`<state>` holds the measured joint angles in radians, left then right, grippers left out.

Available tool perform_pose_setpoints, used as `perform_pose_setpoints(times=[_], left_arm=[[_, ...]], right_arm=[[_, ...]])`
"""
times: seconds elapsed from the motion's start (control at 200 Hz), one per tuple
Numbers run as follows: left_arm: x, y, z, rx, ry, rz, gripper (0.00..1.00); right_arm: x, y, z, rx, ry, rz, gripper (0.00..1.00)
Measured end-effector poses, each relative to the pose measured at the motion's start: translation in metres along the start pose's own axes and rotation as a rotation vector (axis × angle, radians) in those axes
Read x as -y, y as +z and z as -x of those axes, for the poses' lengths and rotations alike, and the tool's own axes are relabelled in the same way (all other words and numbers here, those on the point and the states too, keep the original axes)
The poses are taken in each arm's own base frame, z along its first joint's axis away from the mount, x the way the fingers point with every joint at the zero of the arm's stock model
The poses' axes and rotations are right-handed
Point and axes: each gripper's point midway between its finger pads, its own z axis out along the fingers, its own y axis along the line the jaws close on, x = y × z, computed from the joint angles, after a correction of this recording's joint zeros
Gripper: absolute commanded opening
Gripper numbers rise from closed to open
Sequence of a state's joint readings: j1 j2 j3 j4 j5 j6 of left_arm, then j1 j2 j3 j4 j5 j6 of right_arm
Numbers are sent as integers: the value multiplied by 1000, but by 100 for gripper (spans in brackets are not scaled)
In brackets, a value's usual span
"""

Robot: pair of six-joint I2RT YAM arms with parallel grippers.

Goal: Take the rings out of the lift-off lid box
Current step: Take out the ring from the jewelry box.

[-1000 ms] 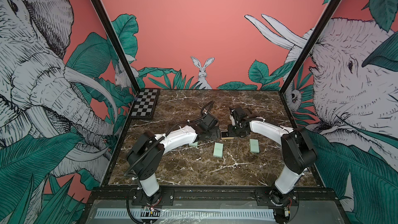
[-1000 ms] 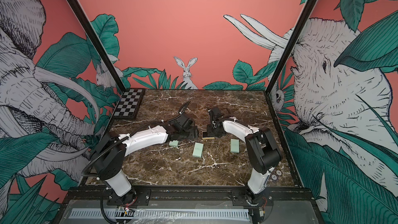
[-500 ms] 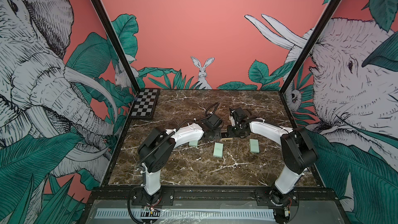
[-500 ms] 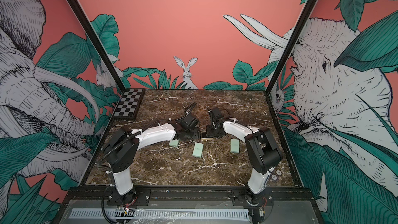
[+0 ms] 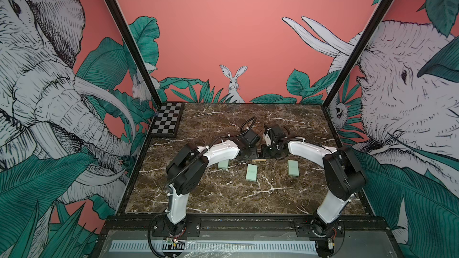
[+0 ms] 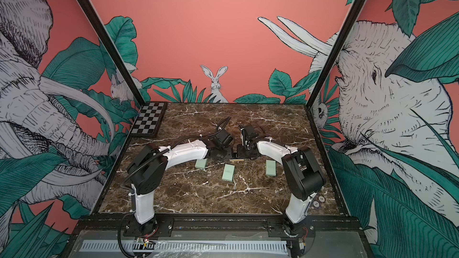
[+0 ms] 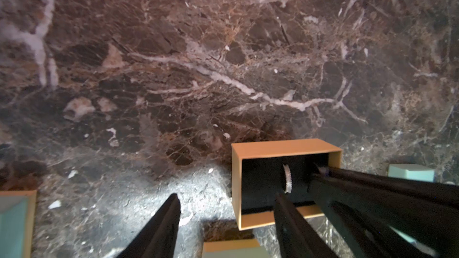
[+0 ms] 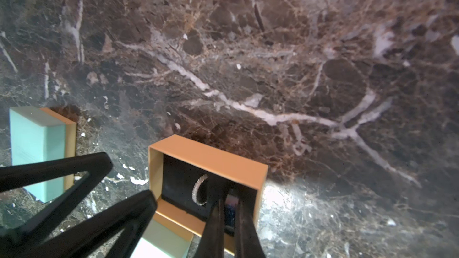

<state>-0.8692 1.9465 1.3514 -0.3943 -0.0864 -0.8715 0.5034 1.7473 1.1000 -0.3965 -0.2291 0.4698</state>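
Since a second ago the left arm has swung inward. It has brought the left pincer up to the open tan box, fingers drawn nearer together yet still apart, with bare bench and one end of the box between them. One fingertip overlaps the box's near wall and its mate stands outside the box. The right arm has not shifted. The right pincer reaches down inside the same box, closed, with a small dark bluish scrap between its tips that I cannot identify. Just beside those tips, a ring with a sparkling, stone-set edge stands upright in the box's black lining.

On the arm-base side of the tan box lies a mint-green box, just beside it. A second mint-green box is partly hidden under the left forearm, and a third mint-green box sits farther off toward the right arm. Faint print marks their lids, too small to read. A checkerboard sits well away from the tan box, at the bench's far left corner.
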Motion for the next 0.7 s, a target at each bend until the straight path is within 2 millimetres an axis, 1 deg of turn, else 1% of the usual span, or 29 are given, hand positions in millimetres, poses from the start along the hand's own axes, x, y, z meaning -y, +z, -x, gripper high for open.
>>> perform_pose_setpoints(times=[0.235, 0.305, 0.435, 0.58, 0.7], left_arm=[[-5, 10, -5, -23, 9, 27, 53], [-5, 11, -5, -26, 14, 31, 49], [-4, 17, -5, -33, 24, 36, 38], [-7, 23, -8, -44, 32, 50, 32], [-5, 24, -7, -44, 42, 53, 32]], right_arm=[[-4, 1, 2, 9, 5, 24, 1], [-4, 2, 1, 9, 8, 28, 0], [-5, 3, -2, 1, 14, 37, 0], [-8, 3, 0, 6, 16, 55, 0], [-10, 3, 0, 7, 17, 63, 0]])
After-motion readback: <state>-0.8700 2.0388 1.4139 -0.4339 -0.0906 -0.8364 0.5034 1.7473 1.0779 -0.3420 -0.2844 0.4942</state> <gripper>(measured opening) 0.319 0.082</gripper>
